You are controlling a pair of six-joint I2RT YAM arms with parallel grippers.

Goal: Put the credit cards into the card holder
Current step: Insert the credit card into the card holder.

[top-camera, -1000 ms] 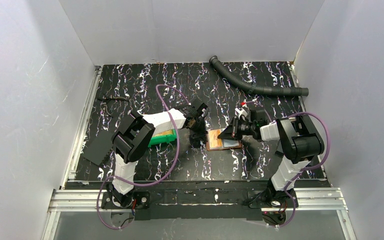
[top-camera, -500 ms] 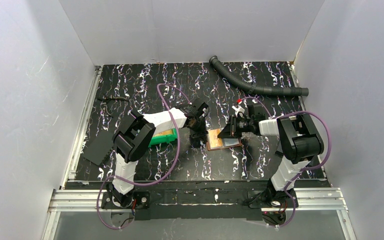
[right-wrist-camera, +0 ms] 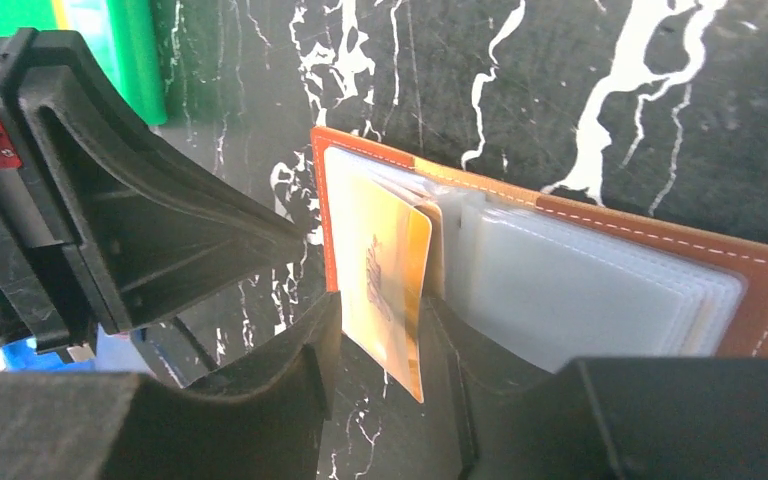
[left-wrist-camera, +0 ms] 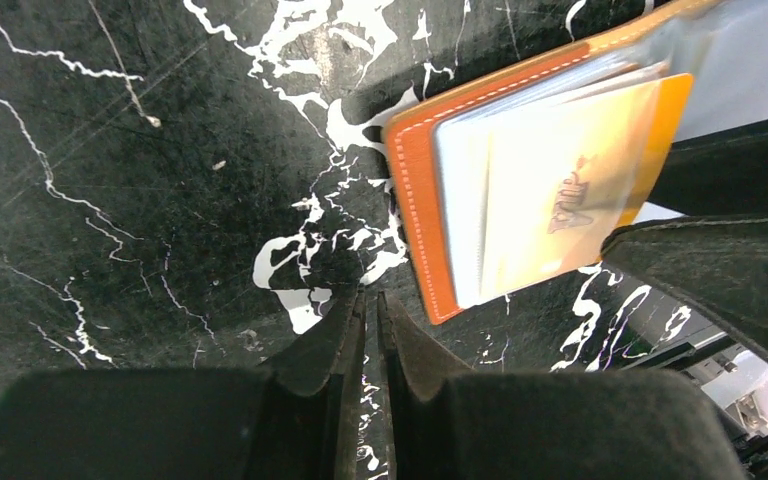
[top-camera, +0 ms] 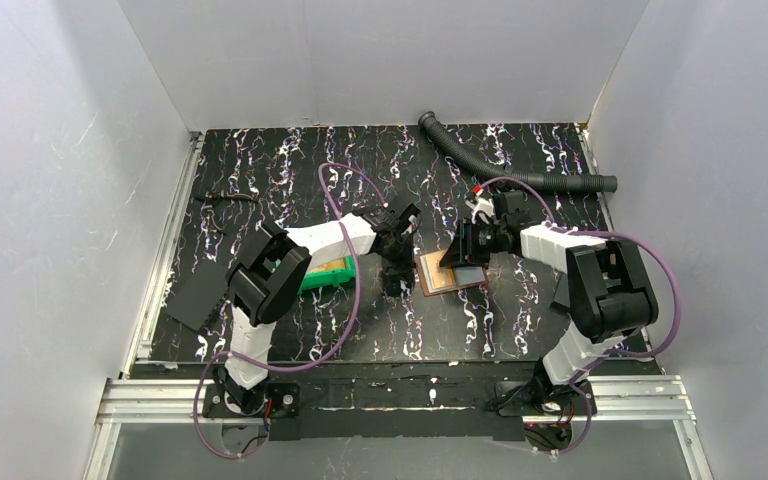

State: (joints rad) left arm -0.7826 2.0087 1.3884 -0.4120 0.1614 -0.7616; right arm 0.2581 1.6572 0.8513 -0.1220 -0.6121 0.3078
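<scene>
The brown leather card holder (top-camera: pixel 452 273) lies open on the table, its clear sleeves up. A yellow credit card (right-wrist-camera: pixel 385 265) sits partly in a sleeve of the card holder (right-wrist-camera: pixel 660 235), one corner sticking out over the near edge. My right gripper (right-wrist-camera: pixel 380 310) is open, a finger on each side of that corner. My left gripper (left-wrist-camera: pixel 371 300) is shut on nothing, its tips down on the table just left of the card holder (left-wrist-camera: pixel 415 210), and the yellow card (left-wrist-camera: pixel 570 190) shows there too. More orange cards (top-camera: pixel 330 266) lie in a green bin (top-camera: pixel 312 281).
A grey corrugated hose (top-camera: pixel 505 172) lies at the back right. A flat black sheet (top-camera: pixel 195 298) lies near the table's left edge. White walls stand round the table on three sides. The green bin (right-wrist-camera: pixel 110 50) stands to the left of my left gripper.
My right gripper has opened and let go of the yellow card, which stays in the sleeve. The right wrist has drawn back a little. The left gripper has stayed shut in place.
</scene>
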